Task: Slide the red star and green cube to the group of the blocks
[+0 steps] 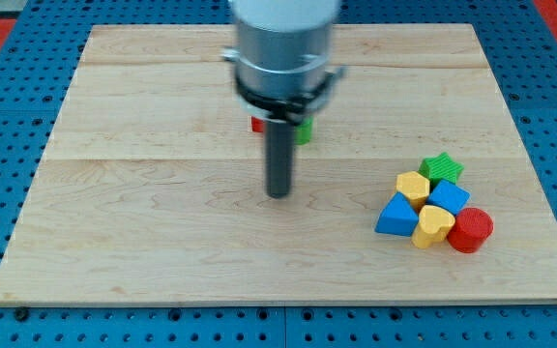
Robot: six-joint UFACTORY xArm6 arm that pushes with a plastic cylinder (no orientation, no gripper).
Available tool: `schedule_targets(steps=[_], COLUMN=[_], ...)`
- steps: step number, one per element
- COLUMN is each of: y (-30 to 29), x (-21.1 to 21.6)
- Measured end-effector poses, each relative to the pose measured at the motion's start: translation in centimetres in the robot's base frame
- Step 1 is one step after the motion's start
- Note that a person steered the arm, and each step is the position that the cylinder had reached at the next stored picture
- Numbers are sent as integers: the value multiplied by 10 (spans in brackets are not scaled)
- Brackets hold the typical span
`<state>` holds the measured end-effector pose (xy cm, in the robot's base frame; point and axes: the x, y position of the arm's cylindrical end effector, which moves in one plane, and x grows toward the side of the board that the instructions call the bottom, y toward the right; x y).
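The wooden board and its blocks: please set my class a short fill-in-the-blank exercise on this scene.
1. The group of blocks lies at the view's ____ side of the wooden board.
2. The star in the group is ____.
3. Behind the rod, a red block and a green block are partly ____.
4. My tip touches ____ blocks.

Missing words: right; green; hidden; no

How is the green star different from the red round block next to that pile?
The green star is green with points; the red cylinder is red and round. The green star sits at the group's top edge, the red cylinder at its lower right. Both touch neighbouring blocks, far to the right of my tip.
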<state>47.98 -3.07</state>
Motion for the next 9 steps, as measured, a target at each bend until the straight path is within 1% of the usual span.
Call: schedule_targets(steps=[1, 2, 3, 4, 5, 7, 9], y=[-70, -114, -103, -78, -60, -7, 47], x=[-43, -80, -100, -113, -118, -118, -99])
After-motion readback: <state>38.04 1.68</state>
